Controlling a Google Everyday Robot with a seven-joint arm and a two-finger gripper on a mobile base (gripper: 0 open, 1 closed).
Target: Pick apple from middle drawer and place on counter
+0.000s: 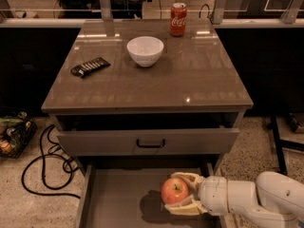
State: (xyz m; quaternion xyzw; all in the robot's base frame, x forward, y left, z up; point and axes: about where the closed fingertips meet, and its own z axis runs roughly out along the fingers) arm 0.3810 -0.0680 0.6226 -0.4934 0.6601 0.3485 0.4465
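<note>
I have the red, yellow-patched apple (174, 189) clamped in my gripper (183, 193) over the open drawer's (114, 201) grey floor, below the counter (199, 80).

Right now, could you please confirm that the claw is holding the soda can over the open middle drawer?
Not quite: the camera view shows the claw holding the apple, not the soda can, which stands on the counter. The claw is indeed over the open middle drawer.
</note>
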